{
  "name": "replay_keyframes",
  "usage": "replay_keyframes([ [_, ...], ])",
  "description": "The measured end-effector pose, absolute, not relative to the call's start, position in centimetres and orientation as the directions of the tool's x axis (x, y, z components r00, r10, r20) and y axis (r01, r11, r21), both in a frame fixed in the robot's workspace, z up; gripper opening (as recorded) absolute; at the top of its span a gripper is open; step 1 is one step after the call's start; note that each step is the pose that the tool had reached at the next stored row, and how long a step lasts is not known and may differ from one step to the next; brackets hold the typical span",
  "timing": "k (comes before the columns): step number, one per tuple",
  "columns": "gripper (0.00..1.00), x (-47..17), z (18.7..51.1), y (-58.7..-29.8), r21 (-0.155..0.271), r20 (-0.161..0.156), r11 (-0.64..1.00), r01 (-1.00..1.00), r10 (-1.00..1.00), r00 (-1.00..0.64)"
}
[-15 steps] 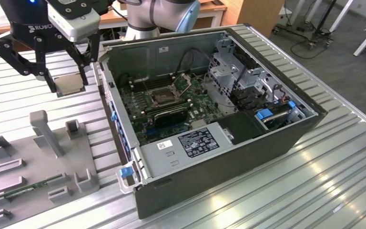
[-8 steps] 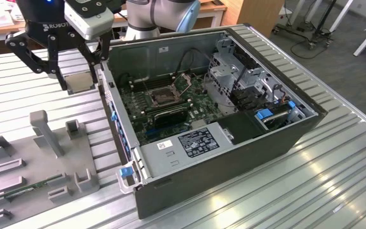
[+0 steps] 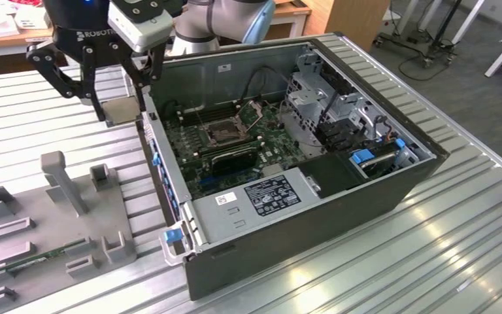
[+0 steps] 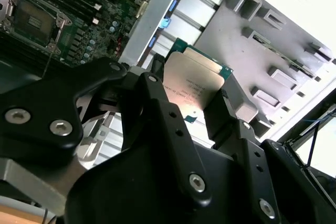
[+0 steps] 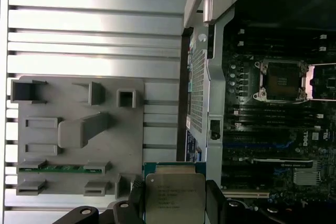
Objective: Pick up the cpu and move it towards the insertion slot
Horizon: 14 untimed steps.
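Clearly the pincer (image 4: 197, 90) grips the cpu (image 4: 190, 80) by its edges, holding it raised above the ribbed tabletop (image 3: 24, 124) just outside the open computer case (image 3: 321, 216), near the insertion slot (image 3: 222, 133) on the green board inside.

A ribbed metal desk (image 3: 460, 248) catches glare. Beyond it lie grey floor (image 3: 469, 72), a wooden cabinet (image 3: 347, 16) and wheeled stands (image 3: 408, 39).
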<state>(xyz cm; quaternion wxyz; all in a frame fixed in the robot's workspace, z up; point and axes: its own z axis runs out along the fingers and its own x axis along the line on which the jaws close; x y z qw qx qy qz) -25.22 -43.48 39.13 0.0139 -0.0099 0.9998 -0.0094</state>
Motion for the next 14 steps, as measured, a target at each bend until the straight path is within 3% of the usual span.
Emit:
replay_keyframes([
  [14, 0.55, -23.0, 39.1, -43.5, -0.019, -0.027, 1.000, -0.020, -0.020, -0.999],
])
